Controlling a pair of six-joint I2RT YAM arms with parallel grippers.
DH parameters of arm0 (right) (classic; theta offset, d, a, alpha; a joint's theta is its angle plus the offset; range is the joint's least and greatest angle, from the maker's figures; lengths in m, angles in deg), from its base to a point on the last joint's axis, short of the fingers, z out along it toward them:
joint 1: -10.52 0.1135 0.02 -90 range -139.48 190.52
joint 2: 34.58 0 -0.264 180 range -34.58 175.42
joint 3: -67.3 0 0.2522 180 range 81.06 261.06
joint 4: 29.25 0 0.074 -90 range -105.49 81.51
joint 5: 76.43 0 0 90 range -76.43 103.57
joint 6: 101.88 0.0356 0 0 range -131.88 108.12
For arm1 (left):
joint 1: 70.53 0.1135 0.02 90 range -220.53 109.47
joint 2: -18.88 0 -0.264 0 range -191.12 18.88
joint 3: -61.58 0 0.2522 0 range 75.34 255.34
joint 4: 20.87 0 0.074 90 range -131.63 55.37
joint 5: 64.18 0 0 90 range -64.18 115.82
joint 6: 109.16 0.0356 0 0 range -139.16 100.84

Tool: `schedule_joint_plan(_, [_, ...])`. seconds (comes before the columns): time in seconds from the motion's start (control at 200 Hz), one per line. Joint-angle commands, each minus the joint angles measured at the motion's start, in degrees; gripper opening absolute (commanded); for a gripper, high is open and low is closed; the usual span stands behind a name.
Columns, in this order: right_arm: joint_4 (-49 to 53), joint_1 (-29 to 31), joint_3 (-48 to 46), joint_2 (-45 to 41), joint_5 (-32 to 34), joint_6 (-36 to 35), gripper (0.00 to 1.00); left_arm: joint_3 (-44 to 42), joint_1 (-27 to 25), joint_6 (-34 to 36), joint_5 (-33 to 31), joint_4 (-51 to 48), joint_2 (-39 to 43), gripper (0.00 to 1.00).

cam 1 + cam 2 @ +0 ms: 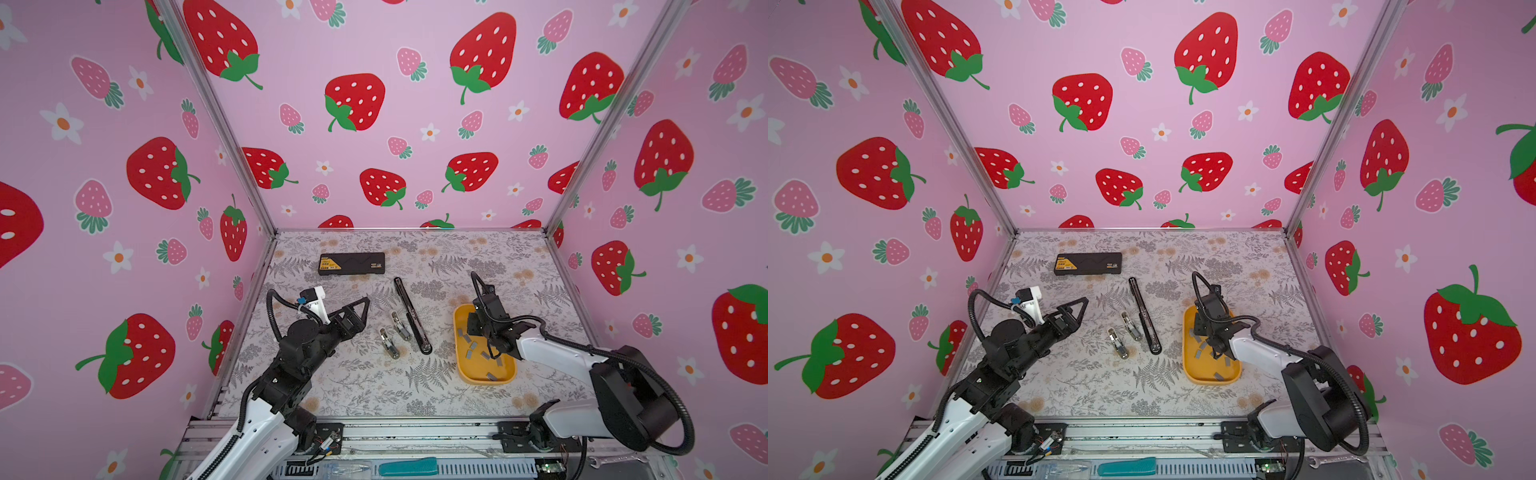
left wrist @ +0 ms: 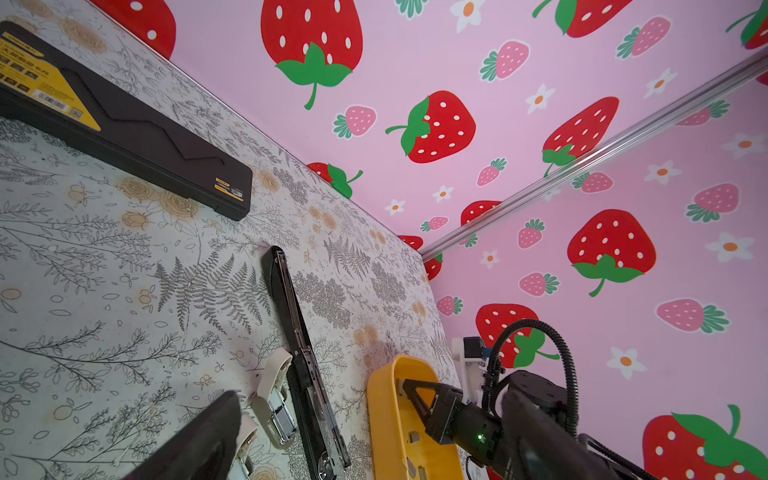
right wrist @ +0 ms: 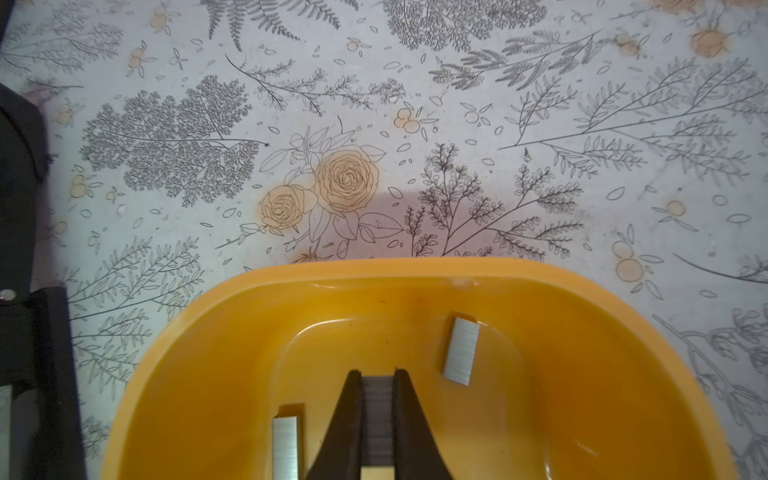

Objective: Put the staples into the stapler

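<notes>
Several grey staples (image 1: pixel 473 345) lie in a yellow tray (image 1: pixel 458 353) on the right in both top views. My right gripper (image 3: pixel 377 376) reaches down into the tray's far end (image 1: pixel 1185 353) and is shut on one staple strip (image 3: pixel 377 407), which sits edge-on between its fingers. Two loose strips (image 3: pixel 461 351) lie beside it. Two small white staplers (image 1: pixel 400 326) lie open on the mat, next to a long black stapler bar with a metal rail (image 1: pixel 412 316). My left gripper (image 1: pixel 365 301) hovers open and empty to the left of them.
A black and yellow case (image 1: pixel 351 263) lies at the back left of the floral mat. Pink strawberry walls close in three sides. In the left wrist view the white staplers (image 2: pixel 274 399) and the tray (image 2: pixel 382 415) lie just ahead.
</notes>
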Motion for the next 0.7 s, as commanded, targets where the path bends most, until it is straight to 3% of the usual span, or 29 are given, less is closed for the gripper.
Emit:
schedule_joint_plan(0.0, [0.9, 0.3, -1.4, -4.5, -1.1, 0.2, 0.05, 0.8, -2.2, 2.4, -9.1, -1.4, -0.2, 0.99])
schedule_joint_plan(0.175, [1.5, 1.2, -1.8, -11.3, -4.3, 0.1, 0.05, -0.1, -2.3, 12.5, -13.9, 1.3, -5.1, 0.99])
schedule_joint_plan(0.29, [2.8, 1.7, -1.2, -14.5, -5.2, -1.1, 0.05, 0.5, -2.3, 18.7, -10.1, 1.8, -8.7, 0.99])
schedule_joint_plan(0.405, [5.2, 2.8, -1.1, -19.9, -5.8, -1.5, 0.04, 3.6, -2.3, 20.0, -6.8, -3.6, -10.8, 1.00])
schedule_joint_plan(0.55, [5.4, 4.0, -2.0, -27.3, -8.6, -1.7, 0.05, 1.9, -2.3, 21.2, -2.8, -6.2, -7.1, 1.00])
schedule_joint_plan(0.695, [4.8, 5.8, -1.4, -28.8, -10.5, -2.1, 0.05, -4.0, -2.3, 21.2, -4.8, -4.8, 0.5, 0.99])
